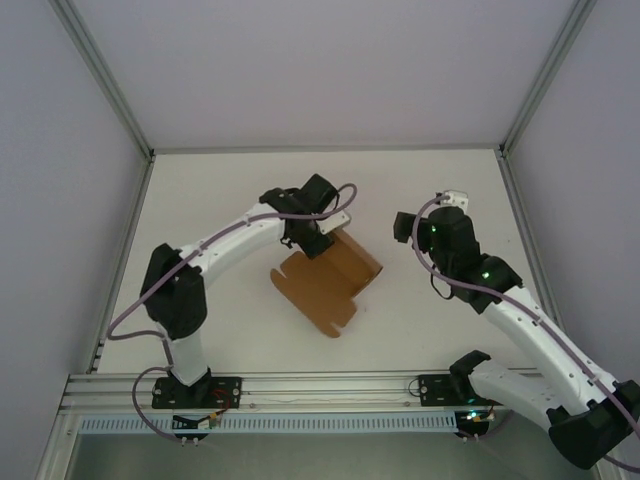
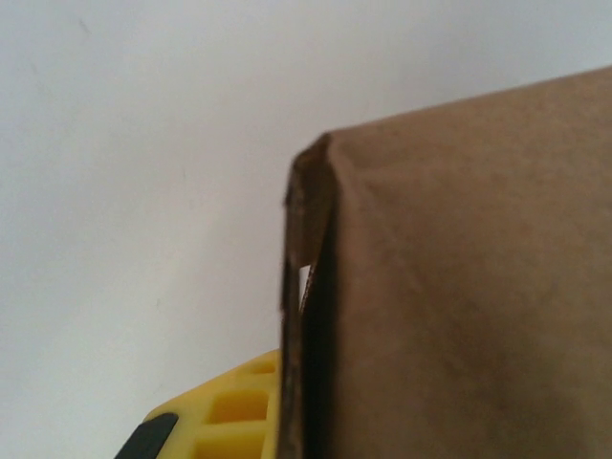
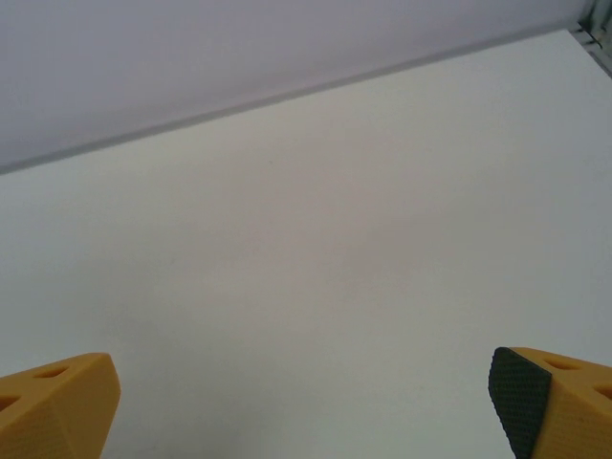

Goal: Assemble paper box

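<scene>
Pinching the paper box at its far edge with the left gripper, near the middle of the white table. Partly folded: brown kraft cardboard, one panel raised on the far right side, the rest hanging with notched flaps toward the near edge. From the left wrist, looking along a folded cardboard edge close to the lens, with one yellow finger drawn in near the centre and touching the panel's left face; second finger hidden behind the cardboard. Holding the right gripper apart from the box, off to its right, above bare table. From the right wrist, yellow fingers spread wide at the lower corners, a black pad on the right one, white tabletop between them and the pale back wall beyond
</scene>
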Robot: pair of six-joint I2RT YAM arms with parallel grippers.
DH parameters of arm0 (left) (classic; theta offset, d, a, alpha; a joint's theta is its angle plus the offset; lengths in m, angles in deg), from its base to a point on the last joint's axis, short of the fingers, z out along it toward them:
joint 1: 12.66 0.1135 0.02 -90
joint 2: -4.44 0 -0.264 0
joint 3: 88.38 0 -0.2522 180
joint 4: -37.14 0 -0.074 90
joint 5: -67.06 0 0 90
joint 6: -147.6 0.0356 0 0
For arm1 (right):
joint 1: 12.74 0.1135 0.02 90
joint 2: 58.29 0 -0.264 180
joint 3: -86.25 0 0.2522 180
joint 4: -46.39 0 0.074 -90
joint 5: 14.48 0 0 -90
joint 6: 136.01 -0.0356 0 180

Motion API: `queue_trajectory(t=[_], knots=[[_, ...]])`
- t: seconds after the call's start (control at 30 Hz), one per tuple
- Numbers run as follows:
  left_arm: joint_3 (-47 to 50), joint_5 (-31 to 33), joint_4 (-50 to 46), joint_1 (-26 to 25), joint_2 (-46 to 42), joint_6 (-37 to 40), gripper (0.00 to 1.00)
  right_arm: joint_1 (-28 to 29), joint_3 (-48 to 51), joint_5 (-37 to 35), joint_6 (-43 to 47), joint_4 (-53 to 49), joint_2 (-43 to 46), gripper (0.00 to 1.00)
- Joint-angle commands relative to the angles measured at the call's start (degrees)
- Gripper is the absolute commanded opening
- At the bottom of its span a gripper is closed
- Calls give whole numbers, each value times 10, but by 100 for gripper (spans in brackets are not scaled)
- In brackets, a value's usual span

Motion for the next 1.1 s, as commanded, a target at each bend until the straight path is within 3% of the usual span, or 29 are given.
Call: queue_trajectory(t=[0.0, 0.23, 0.5, 0.63, 0.87, 1.07], knots=[[-67, 71, -186, -10, 49, 179, 0, -6, -26, -10, -10, -80, -10, 100], [-115, 168, -188, -56, 138, 260, 0, -28, -27, 12, -23, -112, -32, 100], [-157, 268, -74, -88, 254, 238, 0, -54, -17, 41, -10, -97, -42, 100], [-153, 274, -49, -95, 273, 237, 6, -67, -14, 49, -4, -94, -48, 100], [-187, 242, -95, -97, 255, 225, 40, -84, -5, 87, 4, -79, -59, 100], [-198, 180, -127, -98, 199, 228, 53, -87, -3, 99, 9, -77, -53, 100]])
